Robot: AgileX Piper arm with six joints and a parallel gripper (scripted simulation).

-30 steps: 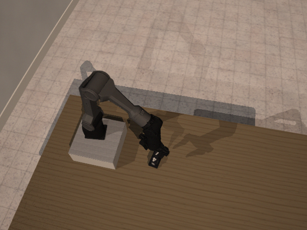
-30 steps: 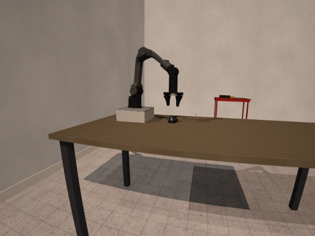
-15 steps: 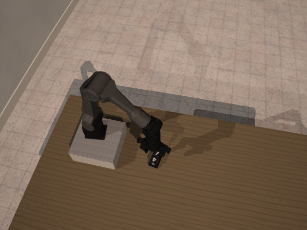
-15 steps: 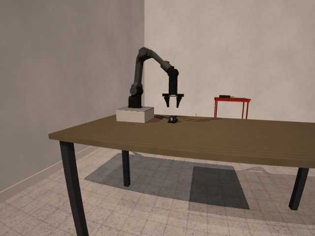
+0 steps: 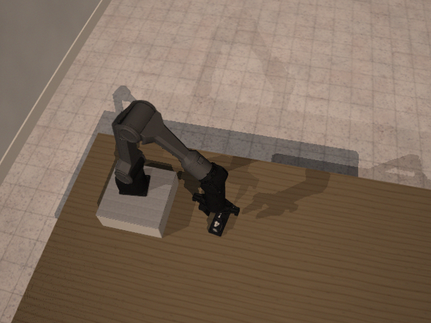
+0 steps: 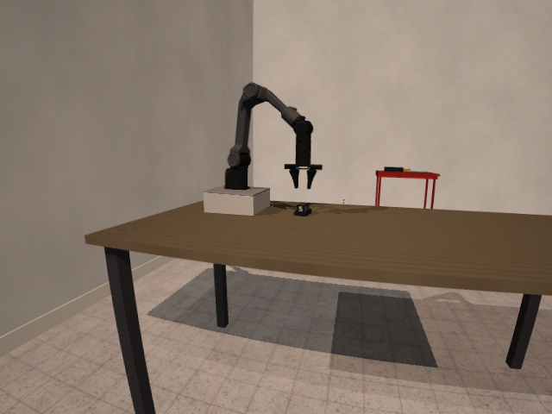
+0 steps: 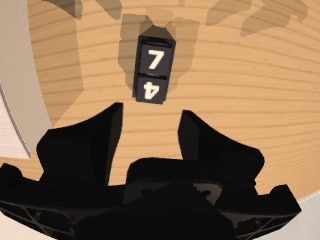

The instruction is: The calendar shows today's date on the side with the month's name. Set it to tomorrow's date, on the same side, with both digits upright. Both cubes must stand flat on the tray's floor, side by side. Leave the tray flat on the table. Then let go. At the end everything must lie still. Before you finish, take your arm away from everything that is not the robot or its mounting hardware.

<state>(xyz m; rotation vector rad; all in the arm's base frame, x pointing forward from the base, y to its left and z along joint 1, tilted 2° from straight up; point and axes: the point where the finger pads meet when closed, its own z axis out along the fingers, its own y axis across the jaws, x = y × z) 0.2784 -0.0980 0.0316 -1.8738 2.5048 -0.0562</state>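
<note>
The black calendar stands on the wooden table, just right of the arm's base block. In the wrist view its two cubes sit one behind the other, tops showing a 7 and a 4. In the exterior view the side facing the camera shows a 5. The tray under the cubes is too dark to make out apart from them. My gripper points straight down, well above the calendar. Its fingers stand apart with nothing between them.
The arm stands on a pale grey block near the table's back left corner. The table's back edge runs close behind the calendar. A small red table stands far off by the wall.
</note>
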